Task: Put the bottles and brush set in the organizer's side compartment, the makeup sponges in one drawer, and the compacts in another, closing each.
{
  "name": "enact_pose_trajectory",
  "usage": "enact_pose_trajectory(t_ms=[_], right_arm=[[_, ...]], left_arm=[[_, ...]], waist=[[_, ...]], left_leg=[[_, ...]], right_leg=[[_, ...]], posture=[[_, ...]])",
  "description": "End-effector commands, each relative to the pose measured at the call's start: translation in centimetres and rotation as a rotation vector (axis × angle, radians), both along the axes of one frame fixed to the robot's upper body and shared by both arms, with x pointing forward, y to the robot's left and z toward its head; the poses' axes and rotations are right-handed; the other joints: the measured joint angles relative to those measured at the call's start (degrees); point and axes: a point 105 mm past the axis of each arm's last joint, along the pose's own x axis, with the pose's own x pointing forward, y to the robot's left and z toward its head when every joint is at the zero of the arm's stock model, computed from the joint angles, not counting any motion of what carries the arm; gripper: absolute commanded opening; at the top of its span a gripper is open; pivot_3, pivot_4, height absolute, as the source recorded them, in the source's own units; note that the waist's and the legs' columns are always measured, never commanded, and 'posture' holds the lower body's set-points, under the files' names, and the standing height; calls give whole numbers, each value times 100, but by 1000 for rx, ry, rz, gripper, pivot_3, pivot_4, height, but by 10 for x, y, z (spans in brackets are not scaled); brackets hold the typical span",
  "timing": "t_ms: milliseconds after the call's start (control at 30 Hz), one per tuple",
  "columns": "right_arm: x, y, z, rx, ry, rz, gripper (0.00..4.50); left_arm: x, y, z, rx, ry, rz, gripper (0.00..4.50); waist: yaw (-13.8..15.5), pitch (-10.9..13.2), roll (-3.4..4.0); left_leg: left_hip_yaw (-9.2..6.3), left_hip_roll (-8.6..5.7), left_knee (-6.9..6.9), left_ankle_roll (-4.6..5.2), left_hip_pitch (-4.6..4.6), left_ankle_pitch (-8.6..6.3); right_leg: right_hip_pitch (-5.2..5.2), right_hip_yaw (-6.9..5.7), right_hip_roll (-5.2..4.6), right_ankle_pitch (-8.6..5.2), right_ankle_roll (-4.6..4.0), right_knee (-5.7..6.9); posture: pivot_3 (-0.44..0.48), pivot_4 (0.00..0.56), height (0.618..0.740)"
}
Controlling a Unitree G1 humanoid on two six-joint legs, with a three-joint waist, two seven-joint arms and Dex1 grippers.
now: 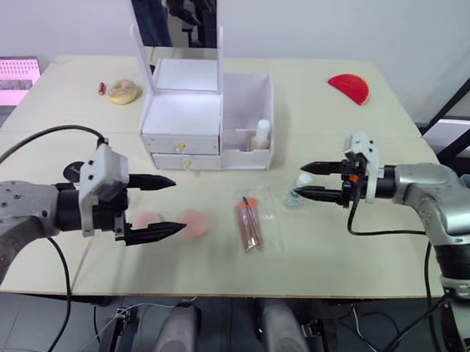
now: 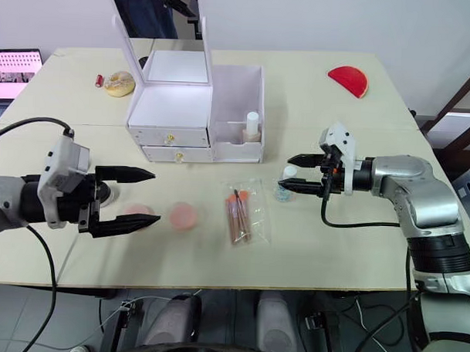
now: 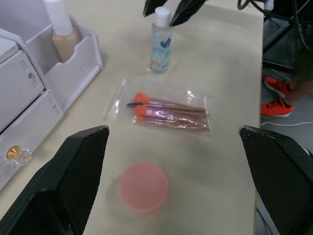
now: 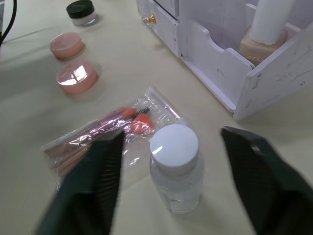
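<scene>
Beige table [image 1: 333,241] carries my white organizer [image 1: 206,125]; both grippers, left [image 1: 163,208] and right [image 1: 316,183], are spread wide, holding nothing.

Head stereo pair + two wrist cams
Head looks down over table [image 1: 387,251]; wrists close, low, facing each other, both catching clear bottle [image 4: 176,169].

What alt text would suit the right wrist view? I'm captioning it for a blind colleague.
The right gripper is open, its fingers either side of the clear bottle standing on the table. The brush set lies beside it; the beige bottle stands in the organizer's side compartment.
</scene>
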Motion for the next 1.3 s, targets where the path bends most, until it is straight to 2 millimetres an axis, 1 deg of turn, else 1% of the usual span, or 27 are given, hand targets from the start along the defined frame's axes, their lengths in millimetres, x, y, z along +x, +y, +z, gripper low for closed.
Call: enact_pose_trajectory(t_ms=[33, 67, 100, 300, 433, 533, 667, 767, 833, 933, 1067, 1167, 1300], right_arm=[[1, 2, 14, 9, -55, 18, 1324], [1, 3, 14, 9, -56, 19, 743], [1, 3, 14, 11, -56, 20, 667], [-1, 4, 15, 15, -61, 27, 668], [-1, 7, 24, 30, -87, 35, 668], [-4, 16, 53, 55, -134, 85, 668], [-6, 38, 97, 54, -190, 174, 668], [0, 57, 128, 92, -206, 210, 668], [8, 68, 147, 132, -220, 229, 668], [25, 84, 164, 168, -238, 222, 668], [44, 104, 162, 125, -260, 232, 668], [62, 115, 151, 58, -278, 211, 668], [76, 122, 139, 11, -282, 202, 668]], left_arm=[[-3, -4, 6, 17, -32, -21, 4500], [-3, -5, 6, 17, -31, -21, 4500], [-3, -5, 6, 16, -29, -21, 4500], [-2, -5, 7, 19, -27, -19, 4500], [0, -3, 6, 23, -26, -5, 4500], [3, 4, 4, 27, -24, 29, 4500], [10, 16, 3, 31, -28, 88, 4500], [14, 22, 3, 27, -38, 116, 4500], [15, 24, 6, 10, -46, 126, 4500], [17, 26, 11, 4, -62, 141, 4500], [17, 27, 20, -2, -93, 159, 4500], [14, 25, 31, -12, -113, 176, 4500], [9, 23, 41, -24, -126, 194, 4500]], waist=[[0, 0, 0], [0, 0, 0], [-1, 0, 0], [0, 0, 0], [-4, 0, 0], [-19, 3, 6], [-23, 8, 13], [-21, 6, 11], [-18, 5, 8], [-14, 5, 8], [-15, 5, 8], [-25, 5, 8], [-27, 6, 9]], left_leg=[[0, 0, 0, 0, 0, 0], [0, 0, 0, 0, 0, 0], [0, 0, 0, 0, 0, 0], [0, 0, 0, 0, 0, 0], [0, 0, -1, 0, 0, 0], [0, 0, 0, 0, 0, 0], [0, 0, -2, 0, 4, 0], [-1, 1, -3, 0, 0, 0], [-2, 1, -4, 0, -4, 0], [-1, 1, -5, 0, -11, 0], [-1, 0, -12, 0, -21, 0], [-1, 0, -13, 0, -24, 0], [-1, 1, -15, 0, -28, 0]], right_leg=[[0, 0, 0, 0, 0, 0], [0, 0, 0, 0, 0, 0], [0, 0, 0, 0, 0, 0], [0, 0, 0, 0, 0, 1], [0, 0, 0, 0, 0, 0], [-1, 0, 0, 0, 0, 0], [-7, 0, 0, 1, -2, 6], [-12, -1, 2, 1, -2, 7], [-12, -1, 2, 1, -3, 3], [-15, -1, 2, 2, -3, -2], [-30, -1, 2, 3, 0, -2], [-32, -1, 2, 7, 10, -2], [-35, -1, 2, 12, 22, -3]], posture=[[0, 150, 739], [0, 150, 739], [0, 150, 739], [0, 150, 739], [0, 150, 739], [0, 150, 739], [0, 150, 739], [0, 150, 739], [0, 150, 739], [0, 150, 739], [0, 150, 739], [0, 150, 739], [0, 150, 739]])
